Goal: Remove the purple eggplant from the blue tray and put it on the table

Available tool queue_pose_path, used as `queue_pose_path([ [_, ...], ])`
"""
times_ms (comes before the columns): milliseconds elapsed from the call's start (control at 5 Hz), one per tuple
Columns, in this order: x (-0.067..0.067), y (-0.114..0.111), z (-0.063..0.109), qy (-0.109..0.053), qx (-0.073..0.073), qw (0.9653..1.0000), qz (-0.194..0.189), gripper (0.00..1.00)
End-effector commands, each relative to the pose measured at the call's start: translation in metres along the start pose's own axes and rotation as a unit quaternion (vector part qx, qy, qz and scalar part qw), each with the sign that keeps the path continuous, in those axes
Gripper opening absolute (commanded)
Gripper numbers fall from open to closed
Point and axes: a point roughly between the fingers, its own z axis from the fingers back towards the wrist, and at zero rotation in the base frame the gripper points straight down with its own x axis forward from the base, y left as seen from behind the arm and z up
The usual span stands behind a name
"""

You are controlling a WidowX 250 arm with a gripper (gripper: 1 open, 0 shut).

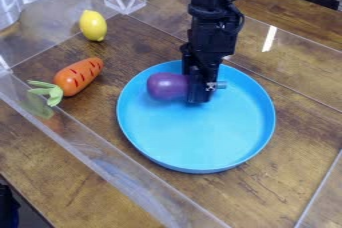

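Note:
The purple eggplant (pixel 164 86) is a glossy dark purple toy held over the left part of the blue tray (pixel 201 132), a large round bright-blue plate. My gripper (pixel 193 90) comes down from the top of the view on a black arm and is shut on the eggplant's right end. The eggplant looks slightly raised above the tray floor. The table (pixel 80 152) is dark brown wood grain with a glossy sheen.
An orange carrot with green leaves (pixel 70 78) lies left of the tray. A yellow lemon (pixel 92 24) sits at the back left. Clear acrylic walls (pixel 54 112) run along the left and back edges.

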Motion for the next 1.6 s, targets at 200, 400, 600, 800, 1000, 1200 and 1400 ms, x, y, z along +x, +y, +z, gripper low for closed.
queue_pose_path([
  [200,0.014,-0.012,0.017,-0.023,0.018,0.9995,-0.012,0.00],
  [400,0.017,-0.010,0.025,-0.021,0.018,0.9993,-0.026,0.00],
  [600,0.010,-0.009,0.037,-0.015,0.027,0.9992,-0.025,0.00],
  [800,0.008,0.004,0.052,-0.009,0.036,0.9990,-0.023,0.00],
  [1000,0.000,0.028,0.075,-0.009,0.049,0.9988,0.003,0.00],
  [1200,-0.019,0.032,0.104,-0.007,0.061,0.9981,0.000,0.00],
  [1400,-0.028,0.026,0.115,-0.004,0.067,0.9970,-0.039,0.00],
])
